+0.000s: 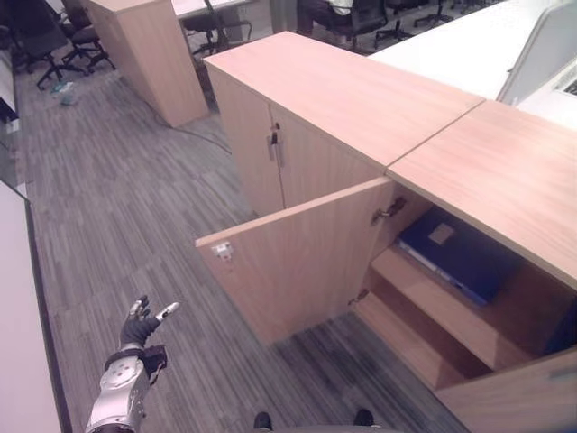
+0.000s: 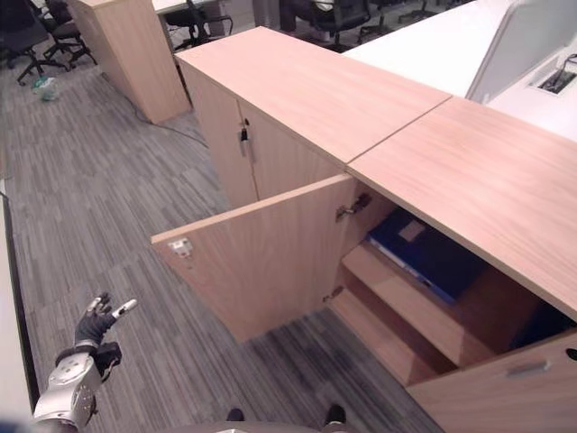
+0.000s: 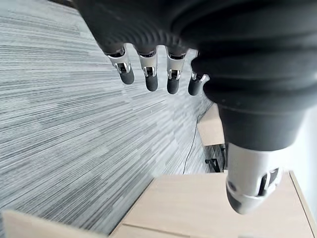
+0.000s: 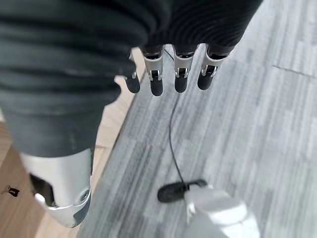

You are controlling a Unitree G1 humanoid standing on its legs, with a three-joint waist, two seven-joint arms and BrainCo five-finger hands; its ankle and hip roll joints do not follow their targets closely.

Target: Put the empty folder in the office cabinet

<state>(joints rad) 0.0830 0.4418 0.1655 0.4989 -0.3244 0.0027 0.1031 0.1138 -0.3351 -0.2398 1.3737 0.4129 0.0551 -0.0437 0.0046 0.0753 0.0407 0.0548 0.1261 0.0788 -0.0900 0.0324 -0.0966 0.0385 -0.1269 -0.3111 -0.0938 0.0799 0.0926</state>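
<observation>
Folder [image 1: 455, 255], dark blue, already lying flat on upper shelf [image 1: 433, 302] inside open cabinet [image 1: 505, 171], at about four o'clock from centre of the left eye view. Long axis running from roughly ten o'clock to four o'clock, one short end toward the open front near the hinge side, the other deeper under the cabinet top; a pale label patch facing up. Near long edge sitting close to the shelf lip, possibly just over it, hard to tell.

Left hand [image 1: 142, 327] at seven o'clock, low over the carpet floor [image 1: 117, 207], well apart from the cabinet, fingers [image 3: 148, 74] relaxed and spread, holding nothing. Right hand [image 4: 168, 74] likewise loose over the floor, fingers straight, empty.

Risks, as judgement only: door [image 1: 288, 262] standing wide open at the left of the opening, so a swing of the left arm toward it could clip its free corner or slam it against the folder's near edge if that edge overhangs. Second door leaf [image 1: 518, 397] at five o'clock also open, in the path of the right arm. Pushing either shut without checking clearance likely to jam or to nudge the folder askew or off the shelf lip.
</observation>
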